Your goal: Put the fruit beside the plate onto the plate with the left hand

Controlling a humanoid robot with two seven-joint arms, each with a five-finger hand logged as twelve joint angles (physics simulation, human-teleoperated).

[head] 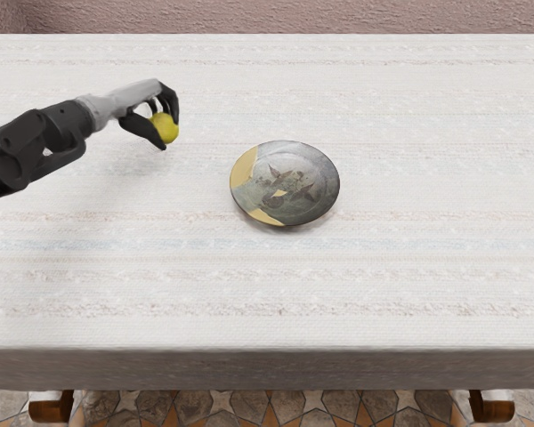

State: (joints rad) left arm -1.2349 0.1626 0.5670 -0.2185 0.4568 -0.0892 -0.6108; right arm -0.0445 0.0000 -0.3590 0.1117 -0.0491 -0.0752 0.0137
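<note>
A small, round yellow fruit (165, 127) is clasped between the black fingers of the left hand (149, 108), over the left part of the table (383, 285), nearer its far edge. The table's cover is pale and coarsely woven. A round, glossy grey plate (319, 174) with yellow patches lies mid-table, apart from the fruit.

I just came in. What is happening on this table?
The robot's left hand has its fingers closed around a small yellow fruit. The fruit is to the left of the plate, apart from it and a little farther from the camera. The plate lies on the table and has no fruit on it yet. I cannot tell whether the fruit is lifted off the table. The right arm is not in view.
</note>
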